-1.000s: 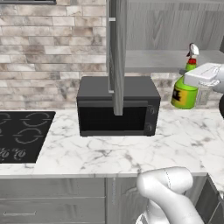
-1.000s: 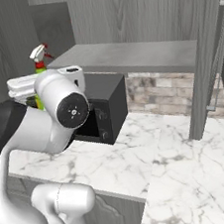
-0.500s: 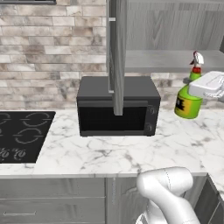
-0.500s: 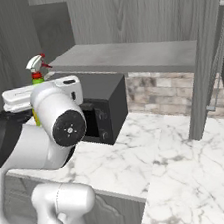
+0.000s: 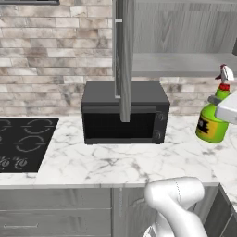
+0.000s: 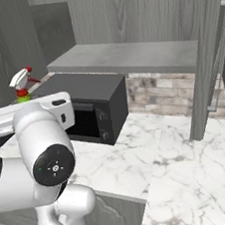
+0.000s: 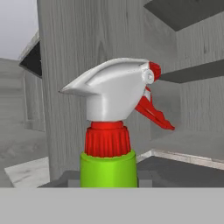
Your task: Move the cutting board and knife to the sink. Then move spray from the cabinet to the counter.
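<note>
Clearly clamped on the spray [image 7: 108, 131]: hand [image 7: 108, 179] partly closed around the green body just under the red neck, white nozzle upright above. Held in the air at the right of the left base view, just above the white marble bench [image 5: 115, 159], right of the black microwave [image 5: 124, 112]. Below and forward of the open cabinet [image 5: 180, 62] with its grey shelf

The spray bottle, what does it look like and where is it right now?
The spray is a small green bottle with a yellow label, a red neck, a white nozzle and a red trigger. It stands upright in the air, just above the white marble counter, right of the black microwave. The pincer grips its green body.
</note>
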{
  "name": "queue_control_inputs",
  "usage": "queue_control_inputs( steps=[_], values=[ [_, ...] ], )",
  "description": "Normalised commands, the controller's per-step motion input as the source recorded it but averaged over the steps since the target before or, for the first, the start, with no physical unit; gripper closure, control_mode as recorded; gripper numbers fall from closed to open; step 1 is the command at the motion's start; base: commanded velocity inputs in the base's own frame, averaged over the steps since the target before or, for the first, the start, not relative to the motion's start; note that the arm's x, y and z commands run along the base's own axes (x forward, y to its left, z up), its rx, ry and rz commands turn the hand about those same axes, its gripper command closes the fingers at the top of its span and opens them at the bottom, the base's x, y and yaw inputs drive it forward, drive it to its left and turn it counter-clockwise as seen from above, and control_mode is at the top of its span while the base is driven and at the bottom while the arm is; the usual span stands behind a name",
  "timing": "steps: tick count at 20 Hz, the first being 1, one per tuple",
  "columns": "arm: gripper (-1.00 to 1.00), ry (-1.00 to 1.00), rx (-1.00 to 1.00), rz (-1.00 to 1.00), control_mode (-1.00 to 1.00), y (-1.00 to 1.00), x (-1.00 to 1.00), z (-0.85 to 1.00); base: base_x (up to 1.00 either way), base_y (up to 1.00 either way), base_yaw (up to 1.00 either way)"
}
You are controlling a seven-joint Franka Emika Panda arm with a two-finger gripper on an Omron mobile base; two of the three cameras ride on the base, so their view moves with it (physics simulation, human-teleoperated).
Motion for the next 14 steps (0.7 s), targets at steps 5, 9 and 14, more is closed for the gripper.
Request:
queue_control_inputs(
  steps=[5,9,14],
  values=[
    [1.0,0.0,0.0,0.0,-1.0,0.0,-0.44,0.02,0.0,0.0,0.0],
    [1.0,0.0,0.0,0.0,1.0,0.01,-0.23,0.03,-0.32,0.25,0.0],
    [1.0,0.0,0.0,0.0,1.0,0.0,0.0,0.0,-0.49,1.0,-0.01]
  ],
)
